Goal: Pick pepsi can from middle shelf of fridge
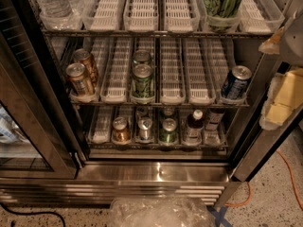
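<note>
Speckled floor lay in front of the fridge, and its glass door stood open on the left. One orange cord ran over the floor on the right, and one black cord on the left. A lump of clear crinkly plastic sat at the near edge.

The claw was at the far right side of the view, outside the fridge's right wall. It looked pale and yellow. It was open, and it held nothing that could be seen.

The pepsi can stood up straight at the front of the last lane on the right of the middle shelf. It was just to the left of the claw, with the fridge wall between them. They did not touch.

The middle shelf had six white lanes. It held one pepsi can, two green cans in one lane near the middle, and two brown cans in the lane on the far left. Three lanes had no cans.

The low shelf showed one brown can, one silver can, one green can and one bottle with a white cap in front, with more things behind that were hard to make out.
</note>
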`<state>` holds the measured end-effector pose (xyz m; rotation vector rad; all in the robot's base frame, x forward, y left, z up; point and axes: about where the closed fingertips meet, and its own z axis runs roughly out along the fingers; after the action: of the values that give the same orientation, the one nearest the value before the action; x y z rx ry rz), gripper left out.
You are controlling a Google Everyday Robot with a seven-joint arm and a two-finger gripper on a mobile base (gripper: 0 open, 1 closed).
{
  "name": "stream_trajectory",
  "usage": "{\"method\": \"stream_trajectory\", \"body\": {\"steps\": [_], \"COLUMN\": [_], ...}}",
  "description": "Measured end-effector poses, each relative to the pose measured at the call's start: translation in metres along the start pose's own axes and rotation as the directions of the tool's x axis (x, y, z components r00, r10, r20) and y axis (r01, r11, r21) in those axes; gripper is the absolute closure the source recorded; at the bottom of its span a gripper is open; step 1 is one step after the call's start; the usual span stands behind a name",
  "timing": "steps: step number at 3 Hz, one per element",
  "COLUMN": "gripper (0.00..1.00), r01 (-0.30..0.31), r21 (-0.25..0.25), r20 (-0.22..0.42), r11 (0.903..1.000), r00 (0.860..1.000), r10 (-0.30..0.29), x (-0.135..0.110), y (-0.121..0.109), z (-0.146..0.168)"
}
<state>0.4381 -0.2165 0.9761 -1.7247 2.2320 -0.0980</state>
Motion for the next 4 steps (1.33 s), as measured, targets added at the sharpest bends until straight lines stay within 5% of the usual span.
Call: {"method": "stream_trajectory", "body": {"steps": [1, 2, 3, 4], "gripper": [0.00, 0.00, 0.00, 0.00], "r01": [-0.005, -0.061, -0.156, -0.237], "r21": [0.000, -0.015, -0.056, -0.098], "r20": [0.011, 0.087, 0.220, 0.340], "r11": [1.0000, 0.9980, 0.9862, 0.9666], "r00": [1.000, 0.994, 0.962, 0.905], "r10": [0.005, 0.062, 0.165, 0.256], "x": [-0.010, -0.036, -0.061, -0.076], "y": [0.005, 0.023, 0.050, 0.084], "z": [0.004, 0.019, 0.045, 0.073]}}
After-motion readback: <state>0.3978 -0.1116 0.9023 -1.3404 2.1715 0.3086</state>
